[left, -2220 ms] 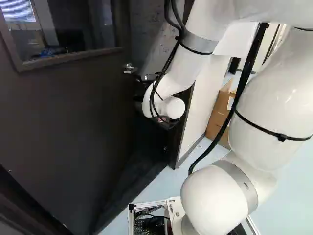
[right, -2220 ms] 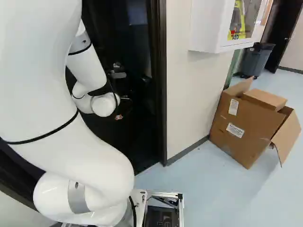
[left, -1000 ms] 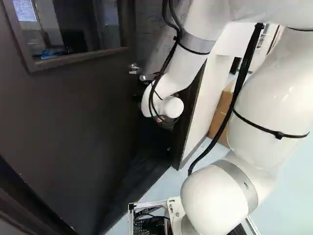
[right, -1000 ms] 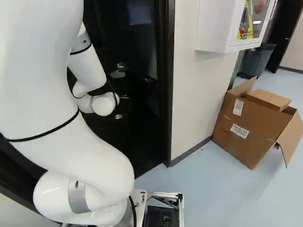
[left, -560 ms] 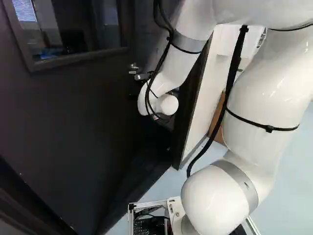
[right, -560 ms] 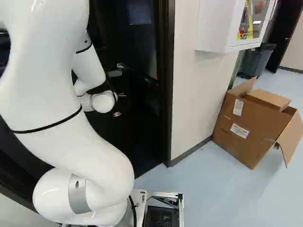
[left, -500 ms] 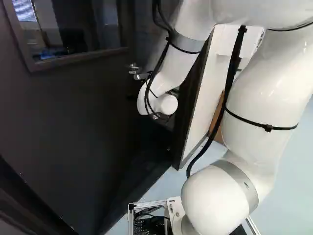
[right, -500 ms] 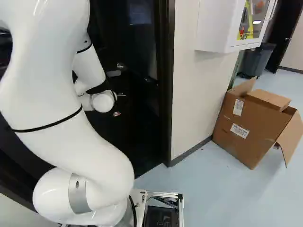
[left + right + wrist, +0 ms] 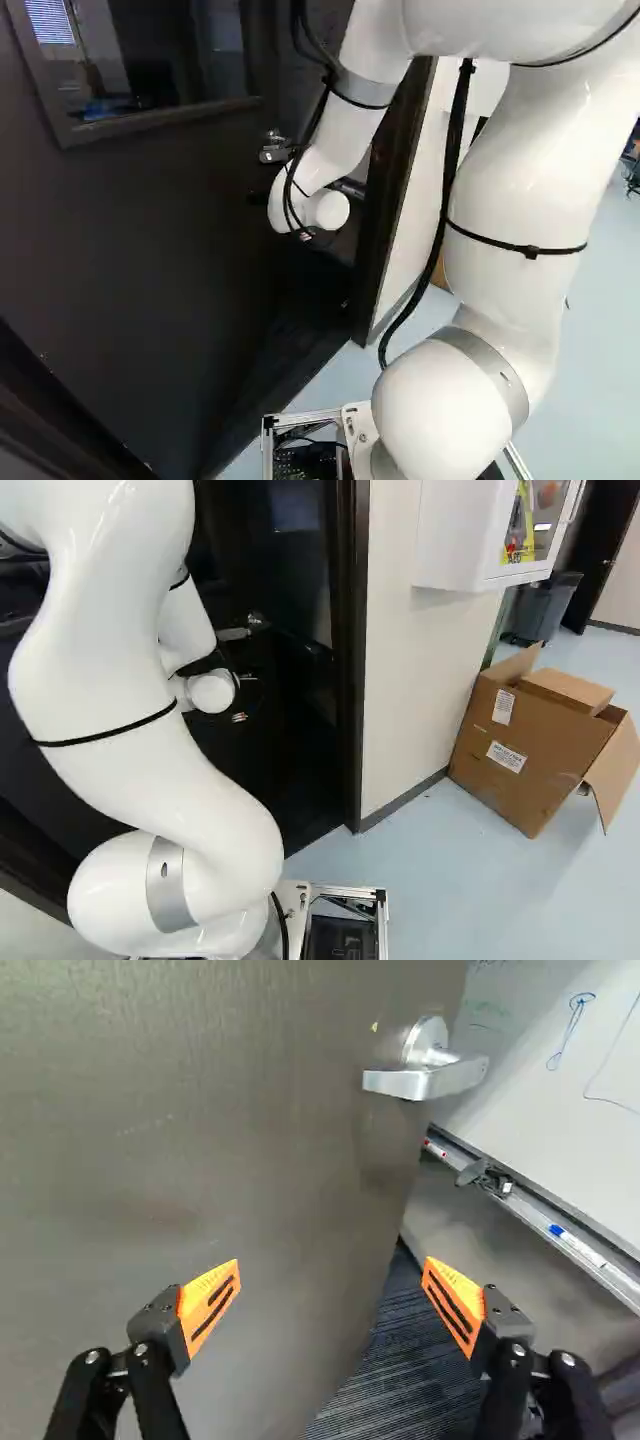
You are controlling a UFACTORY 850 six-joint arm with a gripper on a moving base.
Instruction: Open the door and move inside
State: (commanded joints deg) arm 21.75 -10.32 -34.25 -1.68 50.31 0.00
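Two fingers of the claw [image 9: 333, 1268] stand wide apart, gripping nothing, before the part-open door [image 9: 200, 1140]. The lever handle [image 9: 425, 1080] lies ahead, off toward the finger nearer the whiteboard [image 9: 570, 1040] and touching neither finger; its long axis runs roughly across, from one finger's side to the other's. What matters more is the door's free edge, which slants down through the space between the fingers' lines: one finger faces panel, the other the gap, where carpet [image 9: 400, 1360] shows. Pushing the door further inward seems the next step, and the claw should probably shift toward panel first, lest one finger slip past the edge.
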